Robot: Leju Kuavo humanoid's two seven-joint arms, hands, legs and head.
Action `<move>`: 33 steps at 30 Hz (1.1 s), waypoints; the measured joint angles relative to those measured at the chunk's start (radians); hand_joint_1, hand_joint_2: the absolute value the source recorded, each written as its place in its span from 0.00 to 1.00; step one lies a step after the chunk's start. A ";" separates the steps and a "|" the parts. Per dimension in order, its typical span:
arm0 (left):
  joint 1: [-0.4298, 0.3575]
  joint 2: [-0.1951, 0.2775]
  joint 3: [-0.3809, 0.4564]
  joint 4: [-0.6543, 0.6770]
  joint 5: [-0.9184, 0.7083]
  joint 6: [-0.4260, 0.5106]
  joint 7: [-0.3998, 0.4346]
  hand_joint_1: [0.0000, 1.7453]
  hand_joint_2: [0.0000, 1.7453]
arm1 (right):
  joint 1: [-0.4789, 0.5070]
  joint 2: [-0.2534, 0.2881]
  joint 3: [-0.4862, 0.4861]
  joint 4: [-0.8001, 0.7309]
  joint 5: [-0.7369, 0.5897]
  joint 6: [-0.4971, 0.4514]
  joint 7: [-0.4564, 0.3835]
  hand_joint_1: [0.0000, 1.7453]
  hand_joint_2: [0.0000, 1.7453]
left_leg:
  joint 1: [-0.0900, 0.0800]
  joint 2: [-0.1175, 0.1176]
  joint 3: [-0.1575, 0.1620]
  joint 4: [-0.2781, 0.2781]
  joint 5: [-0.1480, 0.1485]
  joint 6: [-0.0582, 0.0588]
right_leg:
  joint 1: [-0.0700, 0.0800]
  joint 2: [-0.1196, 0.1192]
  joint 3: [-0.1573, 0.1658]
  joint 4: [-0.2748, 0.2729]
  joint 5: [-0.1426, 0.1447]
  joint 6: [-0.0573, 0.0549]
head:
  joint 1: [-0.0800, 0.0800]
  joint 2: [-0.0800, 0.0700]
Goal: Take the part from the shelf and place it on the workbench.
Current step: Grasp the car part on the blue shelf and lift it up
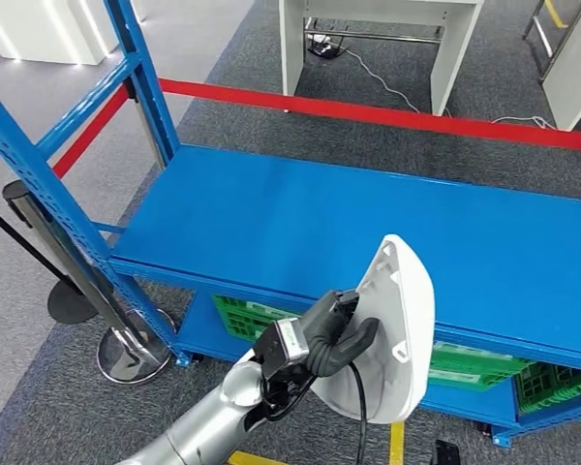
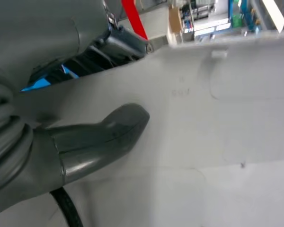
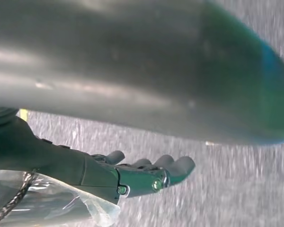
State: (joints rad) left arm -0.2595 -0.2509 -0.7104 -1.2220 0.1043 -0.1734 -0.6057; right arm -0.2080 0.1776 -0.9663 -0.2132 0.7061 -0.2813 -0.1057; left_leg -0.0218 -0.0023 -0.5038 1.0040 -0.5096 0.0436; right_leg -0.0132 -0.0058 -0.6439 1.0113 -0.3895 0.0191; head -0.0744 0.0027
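Danger of a drop, mostly: big white part [image 1: 401, 329] up in the air, just in front of the blue shelf [image 1: 360, 228], gripped by the left hand [image 1: 331, 334] at one edge. From the left wrist, up close: thick thumb [image 2: 108, 137] pressed flat on the smooth white skin, darker fingers hooked over the rim. Looks heavy on the far side of the grip, so could tip or slide out on a quick swing. Could also bump the front lip of the shelf, or the blue post [image 1: 50, 184], if turned too low or too wide. Maybe a snag too from the black cable [image 1: 360, 407] hanging under the wrist. Right hand [image 3: 147, 172] down low over the grey floor, fingers loosely apart, holding nothing, so no help in a slip. Then the surface: wide flat blue deck, smooth and hard. Under it, green crates [image 1: 244, 318]. All around, grey carpet [image 1: 222, 87]. At the back, a white table [image 1: 448, 48]. Across the middle, a long red belt [image 1: 390, 114]. At the left, a shiny round stand base [image 1: 131, 354]. Near the feet, a thin yellow line [image 1: 396, 444]. No telling from here which spot counts as the workbench.
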 joint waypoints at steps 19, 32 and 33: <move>0.011 0.001 0.016 0.005 -0.003 -0.073 0.043 1.00 1.00 | -0.015 -0.004 0.005 -0.006 -0.040 0.010 -0.018 0.00 0.00 | 0.018 0.007 -0.192 0.086 0.074 -0.042 | -0.009 0.006 0.108 -0.011 -0.114 -0.017 | 0.004 0.000; -0.086 -0.031 -0.071 0.083 -0.013 -0.067 0.050 1.00 1.00 | -0.004 -0.040 -0.025 -0.011 -0.084 0.062 -0.037 0.00 0.00 | 0.013 0.001 -0.028 -0.020 0.039 -0.003 | -0.005 0.020 0.036 -0.010 -0.048 0.016 | -0.003 0.000; -0.090 -0.033 -0.075 0.087 -0.012 -0.062 0.050 1.00 1.00 | -0.001 -0.046 -0.025 -0.011 -0.084 0.070 -0.038 0.00 0.00 | 0.016 0.007 -0.028 -0.029 0.046 0.000 | -0.004 0.020 0.024 0.006 -0.061 0.021 | 0.000 0.000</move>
State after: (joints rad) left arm -0.3499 -0.2836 -0.7858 -1.1351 0.0925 -0.2354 -0.5554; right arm -0.2089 0.1318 -0.9912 -0.2242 0.6218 -0.2117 -0.1436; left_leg -0.0053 0.0048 -0.5313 0.9750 -0.4638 0.0437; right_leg -0.0172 0.0145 -0.6194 1.0174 -0.4503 0.0398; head -0.0745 0.0027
